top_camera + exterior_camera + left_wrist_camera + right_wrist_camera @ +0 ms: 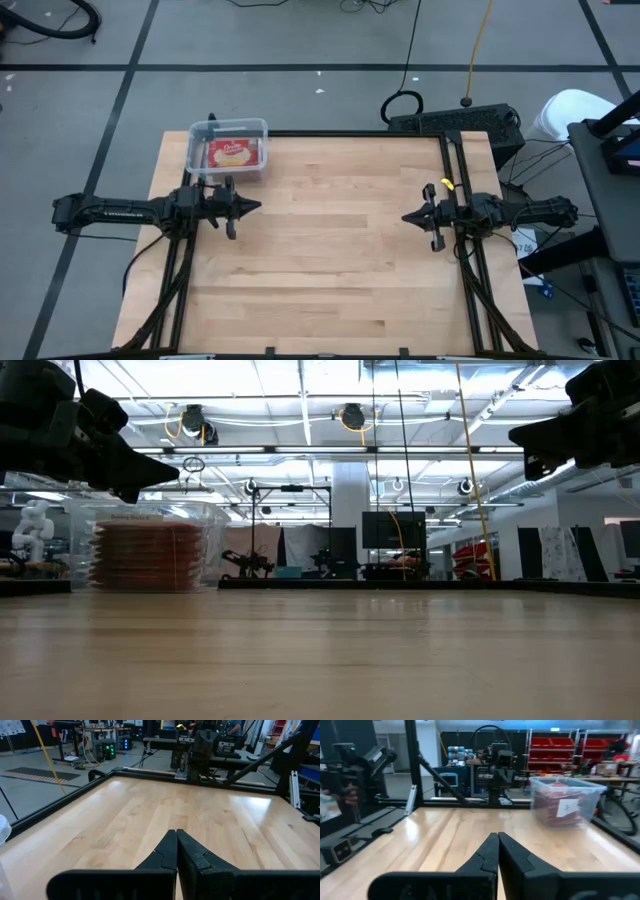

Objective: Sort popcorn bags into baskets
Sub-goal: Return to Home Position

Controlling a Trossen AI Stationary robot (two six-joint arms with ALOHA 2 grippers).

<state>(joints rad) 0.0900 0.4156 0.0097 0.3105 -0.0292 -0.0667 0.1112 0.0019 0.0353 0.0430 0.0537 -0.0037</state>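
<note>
Jaws are sitting pressed together on both arms, pinching nothing. Popcorn bags (233, 153) are lying stacked, red face up, inside the clear basket (264, 128) at the desk's (330, 260) far left corner. Left arm (150, 209) is hovering just near of that tub, right arm (510, 211) well apart on the right. Risk, as I'm reading it: a careless left swing clipping the basket and shoving it off the far edge.
</note>
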